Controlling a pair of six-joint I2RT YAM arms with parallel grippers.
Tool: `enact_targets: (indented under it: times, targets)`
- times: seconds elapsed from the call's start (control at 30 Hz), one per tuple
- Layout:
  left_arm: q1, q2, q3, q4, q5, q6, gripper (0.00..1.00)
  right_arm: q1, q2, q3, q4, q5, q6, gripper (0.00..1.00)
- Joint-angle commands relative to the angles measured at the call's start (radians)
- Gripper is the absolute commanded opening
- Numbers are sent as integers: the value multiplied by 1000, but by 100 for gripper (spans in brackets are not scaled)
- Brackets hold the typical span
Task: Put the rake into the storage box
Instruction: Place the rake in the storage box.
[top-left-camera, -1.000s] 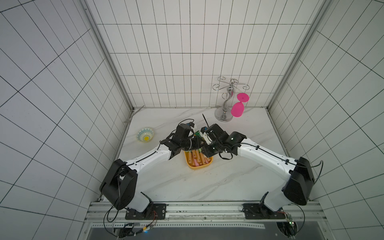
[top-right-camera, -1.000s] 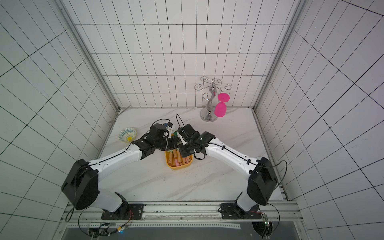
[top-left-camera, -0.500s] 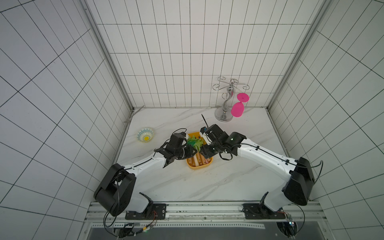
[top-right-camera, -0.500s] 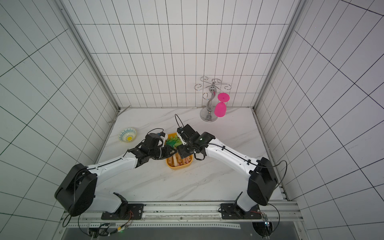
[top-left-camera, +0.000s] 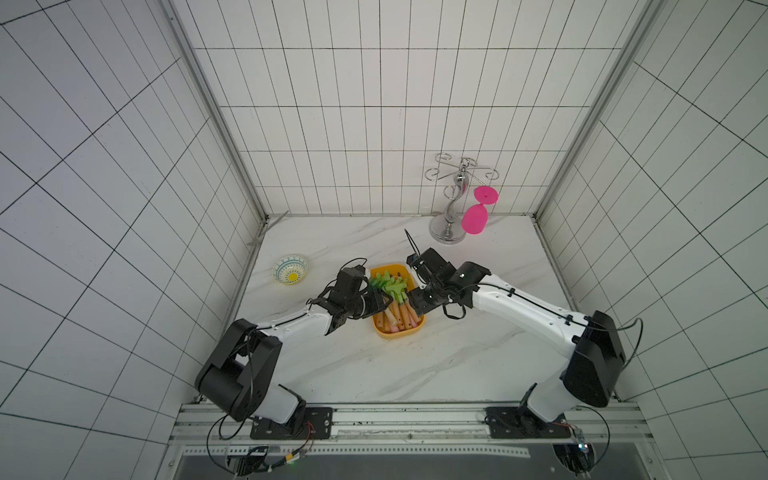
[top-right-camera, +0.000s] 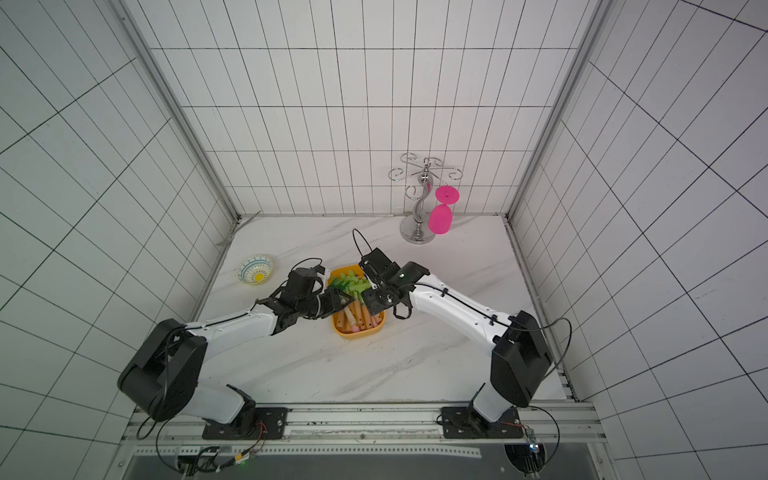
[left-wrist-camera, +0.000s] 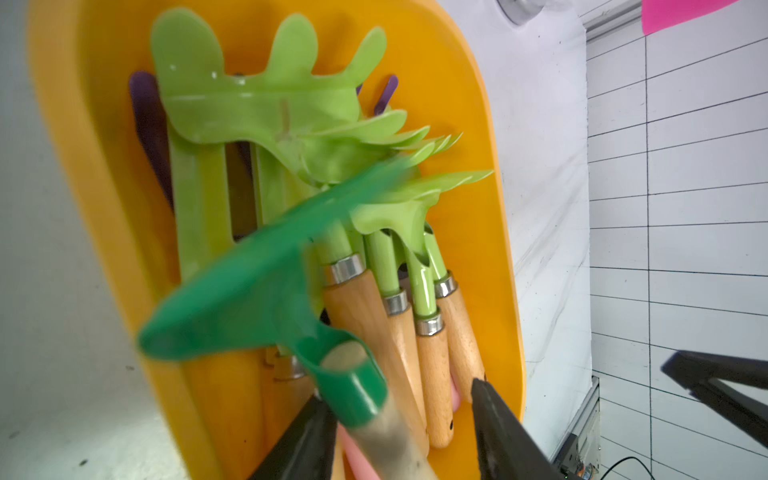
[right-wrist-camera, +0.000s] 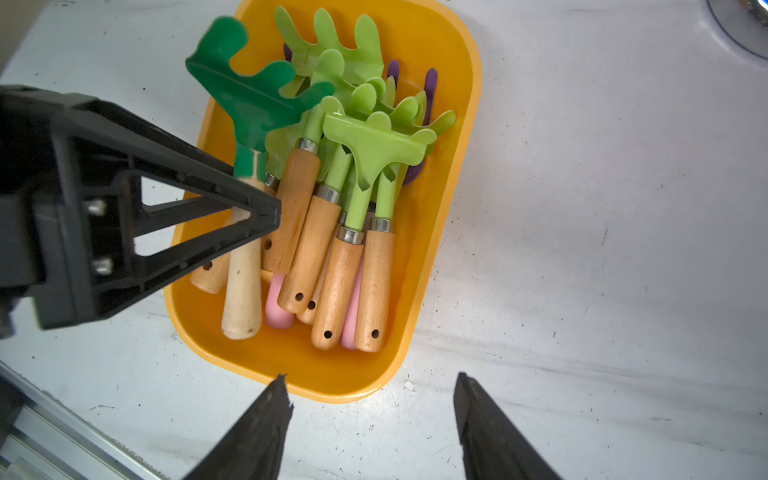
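On the marble table (right-wrist-camera: 582, 249), the dark green rake (right-wrist-camera: 249, 104) lies on the other rakes (right-wrist-camera: 374, 137) inside the yellow storage box (right-wrist-camera: 459, 124), my left gripper (left-wrist-camera: 399, 395) spread around its pale handle, my right gripper (right-wrist-camera: 372, 376) spread and empty beside the box, so I judge only backing off remains.

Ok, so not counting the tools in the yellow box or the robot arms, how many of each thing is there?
Storage box: 1
Patterned bowl: 1
Metal glass rack: 1
Pink glass: 1
Total: 4
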Motion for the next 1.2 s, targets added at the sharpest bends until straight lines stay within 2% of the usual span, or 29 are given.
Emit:
enact_targets:
  times: [0.0,0.13,0.47,0.53,0.6,0.7,0.83,1.0,1.1,1.17]
  targets:
    - [4,-45,10,-47,-42,18,67,-9,23,47,-27,28,-12,66]
    - [2,-119,30,-156,-87,42,71,-12,30,50,-27,33,-19,66]
    - [-3,-267,87,-363,-148,97,71,-11,84,90,1,25,-20,64]
    - [-2,-308,126,-434,-212,112,71,-11,82,80,24,9,-22,64]
    - [7,-364,161,-520,-333,105,72,-10,93,78,82,-25,-25,63]
    - [60,-442,158,-565,-435,112,76,-2,152,131,98,-40,-52,60]
    - [214,-479,129,-588,-365,118,78,9,250,200,102,15,-78,54]
    - [430,-449,103,-672,-220,123,78,16,329,252,115,-45,-78,46]
    - [492,-448,74,-690,-147,142,78,27,344,254,136,-41,-80,40]
    - [500,-448,51,-680,-124,149,78,29,363,264,136,-35,-77,38]
